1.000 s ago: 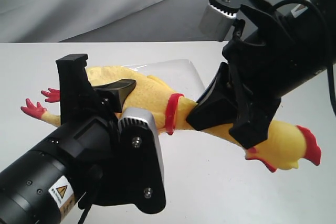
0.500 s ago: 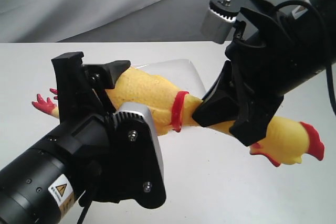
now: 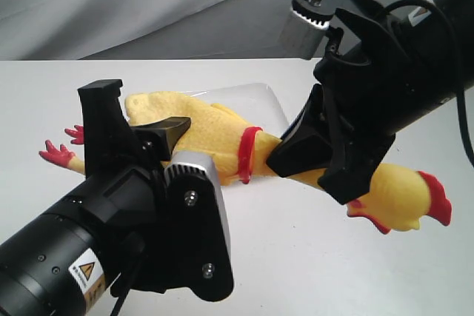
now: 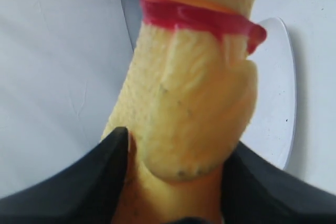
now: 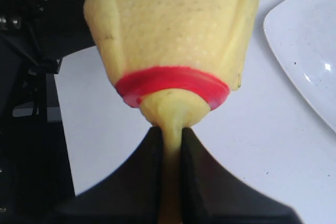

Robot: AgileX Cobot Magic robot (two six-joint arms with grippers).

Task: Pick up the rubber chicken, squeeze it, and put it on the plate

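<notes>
Long yellow rubber chicken [image 3: 211,127] was held between two grippers: left gripper [image 3: 141,116] clamped on its body, right gripper [image 3: 322,168] pinching its neck flat, near the glossy white square plate [image 3: 261,100].

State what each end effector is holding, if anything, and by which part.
Both hold the rubber chicken: the left end effector clamps its bumpy body, and the right end effector pinches its thin neck.

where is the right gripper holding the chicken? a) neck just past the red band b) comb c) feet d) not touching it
a: the right gripper has its fingers shut on the thin neck of the rubber chicken, just past the red band.
</notes>
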